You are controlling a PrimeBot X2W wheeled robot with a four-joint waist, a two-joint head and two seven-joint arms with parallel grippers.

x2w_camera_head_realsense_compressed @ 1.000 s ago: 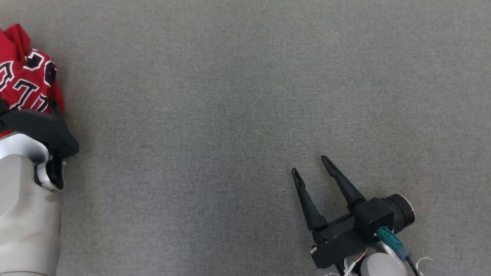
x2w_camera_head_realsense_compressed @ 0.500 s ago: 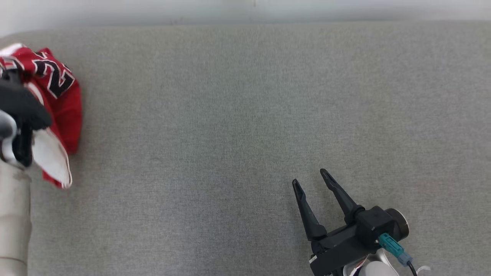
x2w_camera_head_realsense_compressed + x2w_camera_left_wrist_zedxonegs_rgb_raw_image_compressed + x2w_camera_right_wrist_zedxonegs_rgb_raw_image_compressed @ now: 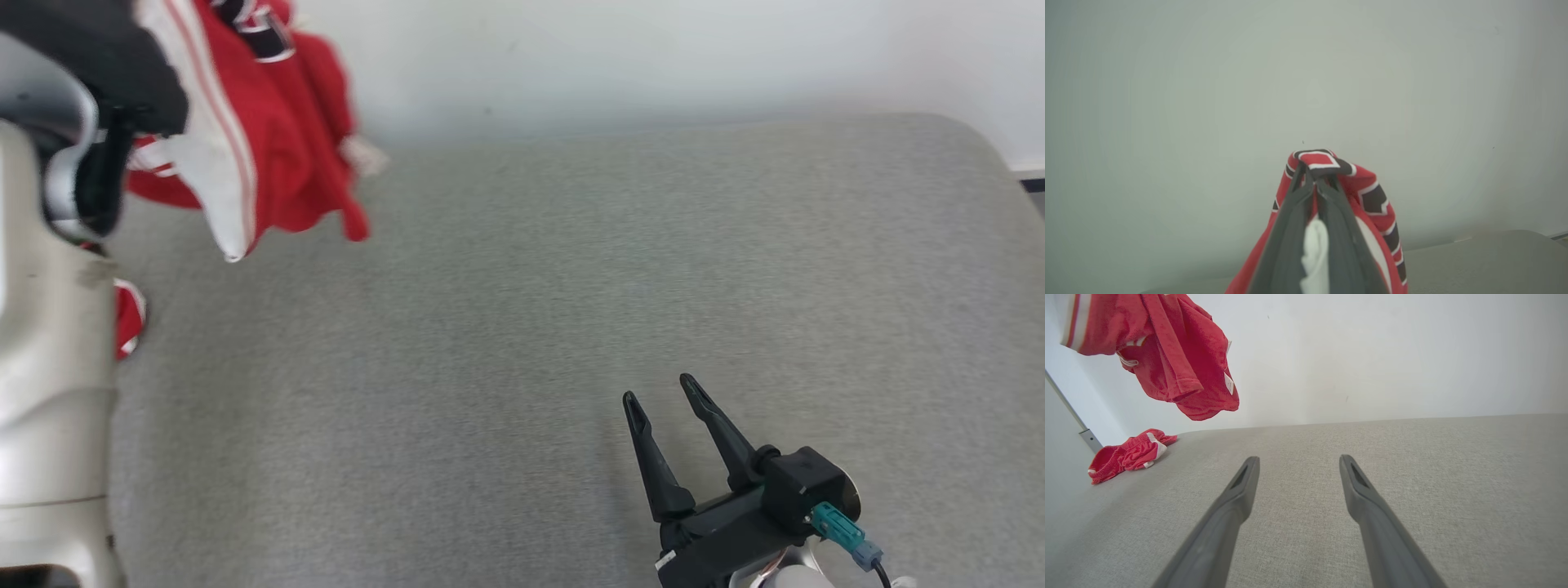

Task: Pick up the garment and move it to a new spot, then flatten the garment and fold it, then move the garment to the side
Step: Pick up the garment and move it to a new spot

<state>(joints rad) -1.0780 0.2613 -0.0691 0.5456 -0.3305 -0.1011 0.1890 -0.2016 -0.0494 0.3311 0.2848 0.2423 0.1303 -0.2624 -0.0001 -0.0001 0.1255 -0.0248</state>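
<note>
Up at the top left of the head view, left gripper [image 3: 1308,175] is clamping down hard on garment [image 3: 277,155]: jaws are pressing together on a bunched fold, with red cloth wrapping over the tips and a white bit poking out between the fingers [image 3: 1288,228] in the left wrist view. Garment is hanging fully clear of desk [image 3: 522,327], dangling in front of wall [image 3: 653,57] over the desk's far-left corner. It's red, with a white stripe panel and black-and-white lettering; a small white tag is showing on the hanging part in the right wrist view. Pale left forearm [image 3: 49,367] is running up the left edge of the head view and covering part of the garment. Right gripper [image 3: 657,389] is sitting low over the desk at the near right, well apart from the garment, jaws standing wide and holding nothing, fingers pointing toward the wall. Second red piece [image 3: 1126,455] with white trim is lying crumpled on the desk at the far-left edge, below the hanging garment and not touching it; the forearm is hiding most of it in the head view.
</note>
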